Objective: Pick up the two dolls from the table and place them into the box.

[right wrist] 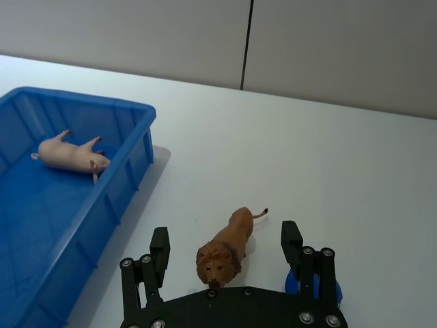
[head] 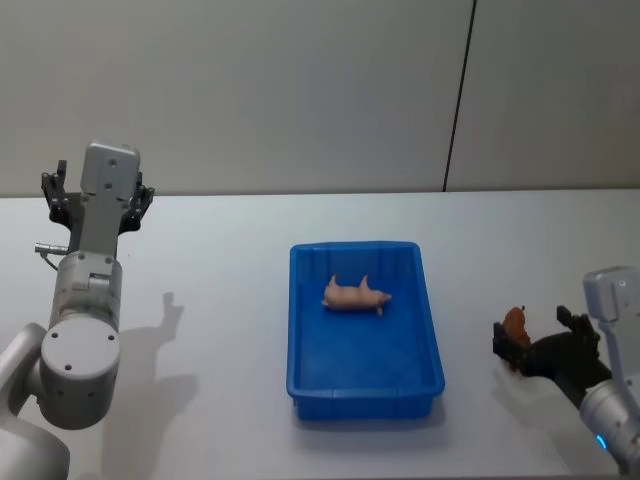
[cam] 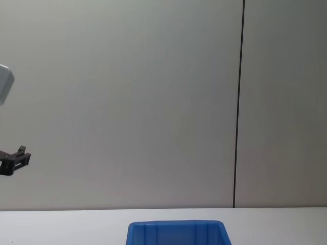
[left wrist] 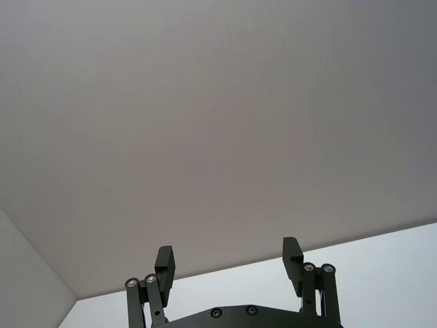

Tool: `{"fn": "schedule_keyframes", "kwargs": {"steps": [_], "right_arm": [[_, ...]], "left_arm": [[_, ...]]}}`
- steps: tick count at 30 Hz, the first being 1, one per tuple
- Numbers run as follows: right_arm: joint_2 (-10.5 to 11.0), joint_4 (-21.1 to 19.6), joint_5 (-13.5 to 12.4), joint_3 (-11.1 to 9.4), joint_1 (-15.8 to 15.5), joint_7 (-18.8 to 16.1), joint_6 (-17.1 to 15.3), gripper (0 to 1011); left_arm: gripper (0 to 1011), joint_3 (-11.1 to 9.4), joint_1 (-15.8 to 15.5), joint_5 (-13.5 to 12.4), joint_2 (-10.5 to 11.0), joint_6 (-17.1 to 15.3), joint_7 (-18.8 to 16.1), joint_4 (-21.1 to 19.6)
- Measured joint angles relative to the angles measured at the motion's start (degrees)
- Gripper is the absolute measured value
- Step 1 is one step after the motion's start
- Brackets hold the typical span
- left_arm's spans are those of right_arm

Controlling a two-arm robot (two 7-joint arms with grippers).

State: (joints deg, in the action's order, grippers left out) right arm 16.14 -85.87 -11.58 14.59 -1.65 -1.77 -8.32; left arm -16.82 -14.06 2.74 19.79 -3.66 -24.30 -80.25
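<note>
A brown lion doll stands on the white table, right of the box. My right gripper is open around it, a black finger on each side and a gap to both. In the head view the lion doll pokes up from that gripper at the table's right. A pink pig doll lies on its side inside the blue box, also seen as the pig in the box. My left gripper is open and empty, raised high at the far left.
A small bright blue rounded thing shows behind one right finger; what it is I cannot tell. The grey wall with a thin black vertical line stands behind the table. Bare tabletop lies between the box and the lion.
</note>
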Motion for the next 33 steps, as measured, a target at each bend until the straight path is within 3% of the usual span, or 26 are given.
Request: {"fn": "schedule_keyframes", "kwargs": {"steps": [16, 23, 33], "right_arm": [[-1.77, 6.64, 2.06, 0.51, 2.89, -1.78, 0.92, 998], [-2.54, 9.01, 2.88, 0.7, 4.26, -2.16, 1.18, 856], [-3.38, 10.91, 3.61, 0.84, 5.54, -2.04, 0.97, 534]], "left_arm": [[1001, 0.12, 0.16, -0.6, 0.0, 0.15, -1.33, 0.16], [1001, 0.15, 0.2, -0.69, 0.0, 0.18, -1.53, 0.19], [1001, 0.15, 0.22, -0.76, 0.01, 0.18, -1.7, 0.22]]}}
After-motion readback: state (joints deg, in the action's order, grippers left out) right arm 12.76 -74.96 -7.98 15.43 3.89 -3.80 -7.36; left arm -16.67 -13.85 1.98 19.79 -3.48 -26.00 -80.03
